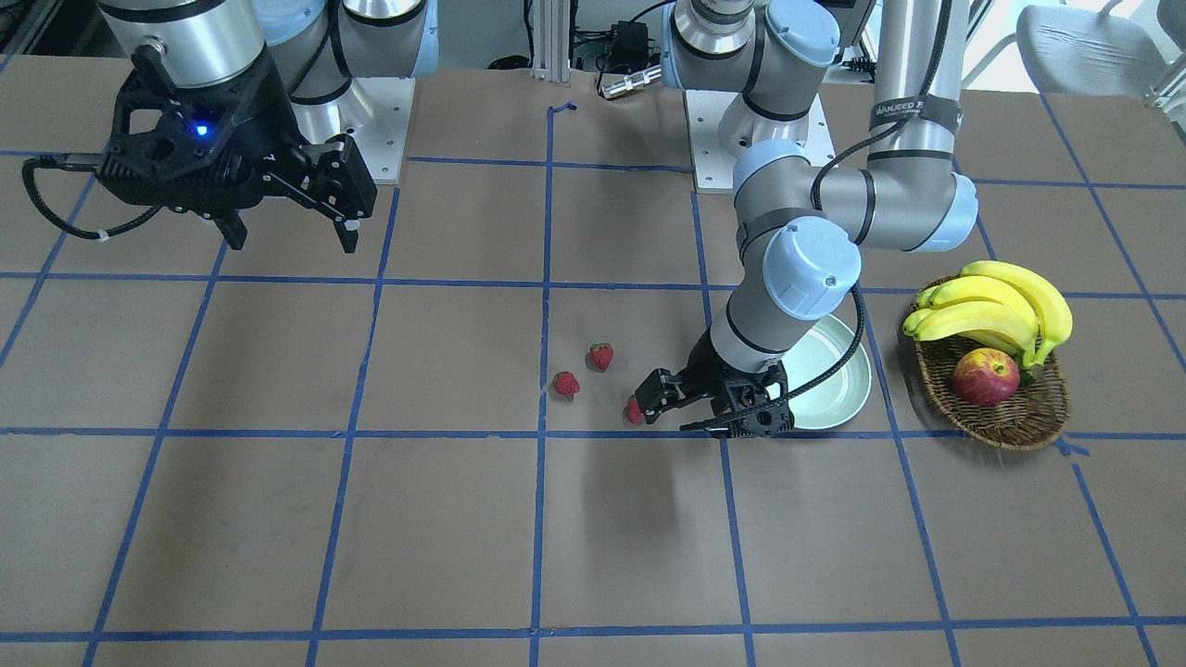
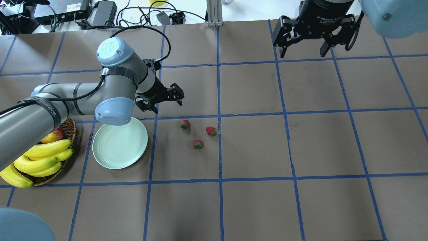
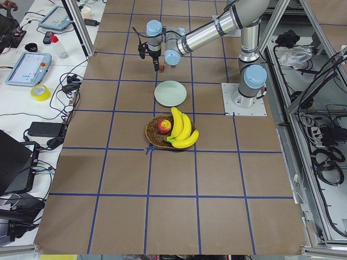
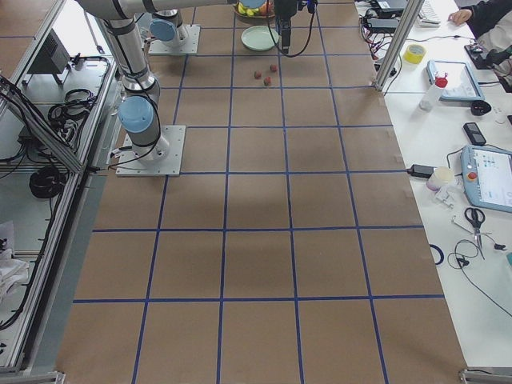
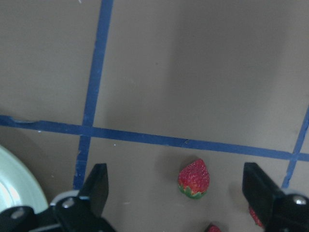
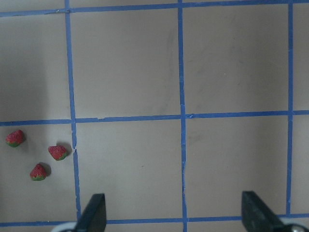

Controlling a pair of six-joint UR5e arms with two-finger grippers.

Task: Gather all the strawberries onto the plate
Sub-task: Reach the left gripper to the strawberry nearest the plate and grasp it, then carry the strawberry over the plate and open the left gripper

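Three small red strawberries lie on the brown table near its middle: one (image 2: 185,124) nearest the left gripper, and two more (image 2: 210,131) (image 2: 197,144). My left gripper (image 2: 165,102) is open and hovers over the nearest strawberry (image 5: 194,178), which shows between its fingers in the left wrist view. In the front view that strawberry (image 1: 634,409) is partly hidden by a finger. The pale green plate (image 2: 119,146) lies empty beside the left arm. My right gripper (image 2: 302,50) is open and empty, held high and far from the fruit.
A wicker basket (image 2: 72,132) with bananas (image 2: 40,160) and a red-yellow apple (image 1: 985,377) stands just beyond the plate on my left. Blue tape lines grid the table. Cables and power bricks lie along the far edge.
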